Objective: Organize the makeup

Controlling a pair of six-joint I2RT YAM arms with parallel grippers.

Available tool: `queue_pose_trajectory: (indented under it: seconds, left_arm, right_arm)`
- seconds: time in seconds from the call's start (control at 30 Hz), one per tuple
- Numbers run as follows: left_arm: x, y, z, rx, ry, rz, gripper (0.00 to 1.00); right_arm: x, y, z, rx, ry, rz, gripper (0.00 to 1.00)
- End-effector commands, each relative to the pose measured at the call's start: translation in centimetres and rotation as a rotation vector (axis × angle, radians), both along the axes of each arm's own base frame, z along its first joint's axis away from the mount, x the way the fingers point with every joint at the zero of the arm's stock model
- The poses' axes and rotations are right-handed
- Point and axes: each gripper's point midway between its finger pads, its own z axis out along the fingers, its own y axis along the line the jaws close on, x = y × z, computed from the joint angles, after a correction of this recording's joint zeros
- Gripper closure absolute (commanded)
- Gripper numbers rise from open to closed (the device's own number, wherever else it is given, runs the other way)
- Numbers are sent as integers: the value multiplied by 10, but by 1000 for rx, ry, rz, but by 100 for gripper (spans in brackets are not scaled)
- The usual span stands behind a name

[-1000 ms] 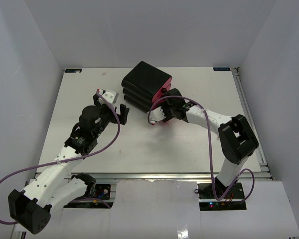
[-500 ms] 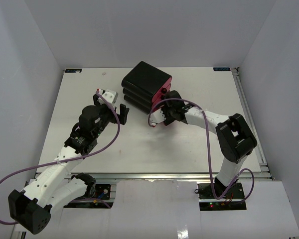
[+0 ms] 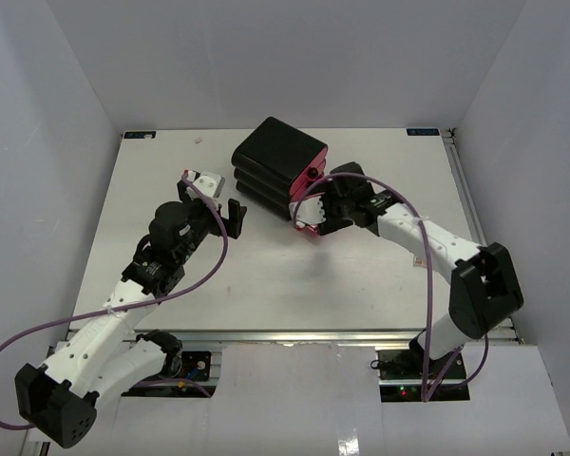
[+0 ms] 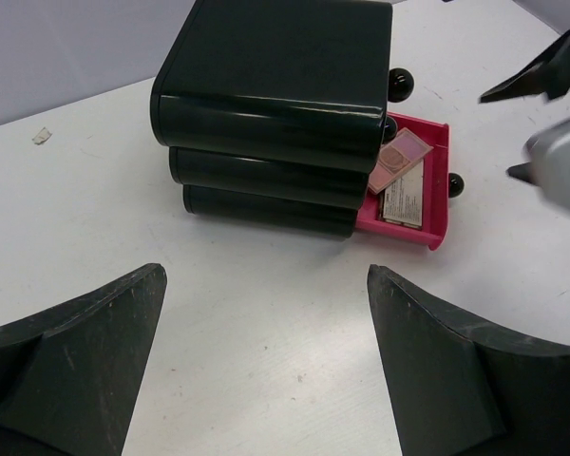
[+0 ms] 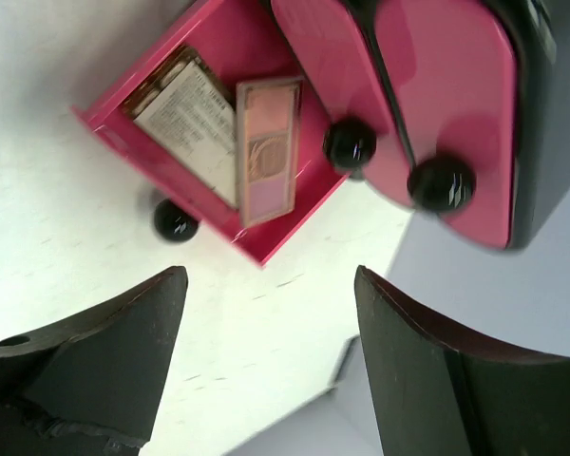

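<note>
**A:** So, where is the makeup?

**B:** Three pieces show, one on the worktop by the right arm and two in the bottom drawer [image 5: 106, 131] of the black box [image 3: 277, 152]; that drawer stands open, pink inside; a pink palette [image 5: 266, 152] lies flat in it, and a flat case [image 5: 185, 114] with a printed label lies against the palette's long edge.

**A:** And where in the frame?

**B:** From the right wrist the drawer fills the upper left, its black knob [image 5: 175, 220] just below it over the white worktop [image 5: 76, 247]; the two upper drawers [image 5: 446, 85] are shut, their pink fronts and knobs at the upper right; from above, the box sits at upper centre, the open drawer at its lower right corner.

**A:** The hands?

**B:** The right hand [image 5: 268, 275] hangs just beside the open drawer, not touching it; fingers spread wide, nothing between them, so released. The left hand [image 4: 264, 280] is at centre left in the top view, near the box's left side but apart from it; it is spread wide too and empty, with bare worktop between its fingers.
</note>
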Motion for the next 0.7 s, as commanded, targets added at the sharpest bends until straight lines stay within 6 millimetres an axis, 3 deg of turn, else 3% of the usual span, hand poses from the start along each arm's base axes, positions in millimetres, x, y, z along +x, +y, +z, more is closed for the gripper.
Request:
queue_pose_trajectory:
  seconds: [0.0,0.17,0.33,0.5,0.57,0.67]
  left_arm:
    - [-11,-3,21,-51,-55,-45,2]
    - [-20,-10,27,-91,-58,-95,2]
    - [-27,-15,34,-114,-68,-134,2]
    - [-33,-18,38,-130,-75,-168,2]
    - [-36,-20,39,-138,-77,-181,2]
    - [-37,-21,41,-143,-80,-188,2]
  right_arm:
    - [-44,-42,14,209,289,-174,23]
    - [-63,-119,-3,236,404,-411,21]
    - [-70,-195,-6,303,435,-781,4]
    - [-101,-217,-29,215,514,-839,10]
    - [-101,-228,-35,179,474,-860,10]
    - [-92,-240,-38,241,515,-1052,10]
